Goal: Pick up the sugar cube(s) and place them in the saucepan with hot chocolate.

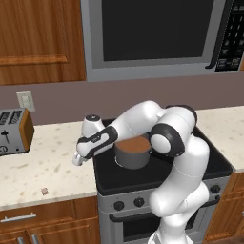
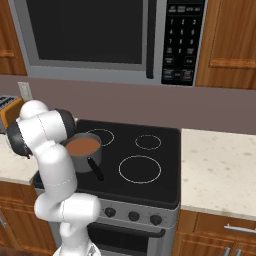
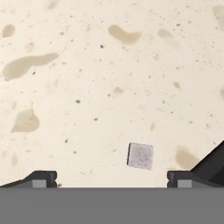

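A: Hand view: a pale greyish sugar cube [image 3: 140, 155] is seen lying on the speckled desk [image 3: 109, 78], low in frame, between the two finger tips of the tool [image 3: 113, 179] but nearer one of them. The jaws are held wide apart, with nothing grasped.

B: How should the pickup be handled?

A: The tool would best be centred over the cube before any descent, and the jaws closed only once the cube sits squarely between them; being so small, it could easily be nudged aside.

B: And the second cube?

A: In the left base view a pinkish-tan sugar cube [image 1: 44, 191] is shown near the desk's front edge, well apart from the stove [image 1: 209, 159].

B: What is held in the pan?

A: The saucepan [image 2: 85, 152], set on the stove, is filled with smooth brown hot chocolate [image 2: 83, 146]; no cube can be made out in it.
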